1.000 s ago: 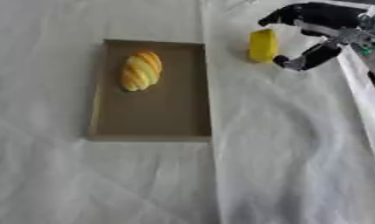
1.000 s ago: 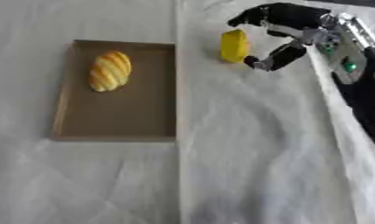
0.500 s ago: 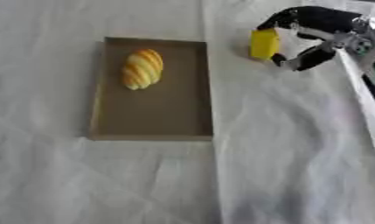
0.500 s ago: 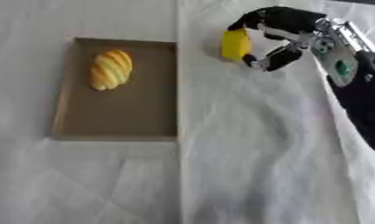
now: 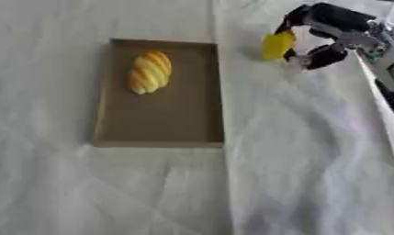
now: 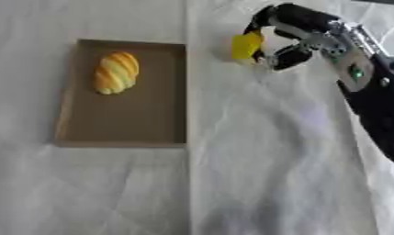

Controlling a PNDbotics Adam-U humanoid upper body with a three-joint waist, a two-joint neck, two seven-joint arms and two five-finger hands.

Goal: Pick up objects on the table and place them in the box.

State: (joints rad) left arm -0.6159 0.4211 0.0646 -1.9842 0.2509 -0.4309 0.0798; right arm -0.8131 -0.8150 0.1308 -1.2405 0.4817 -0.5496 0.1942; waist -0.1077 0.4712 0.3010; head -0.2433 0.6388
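A flat brown box [image 5: 160, 119] lies on the white cloth at centre left. Inside it, near the far end, rests a yellow-orange striped bread-like object [image 5: 149, 71]. To the right of the box's far corner a small yellow block [image 5: 278, 45] is pinched between the fingers and thumb of my right hand [image 6: 300, 34], which reaches in from the upper right. The block looks tilted and slightly off the cloth. My left hand shows in neither view.
White wrinkled cloth [image 5: 296, 174] covers the whole table. My black right forearm [image 6: 368, 87] runs along the right edge of the views.
My right hand has closed on the yellow block, tilting it. The bread-like object and the box have stayed put.
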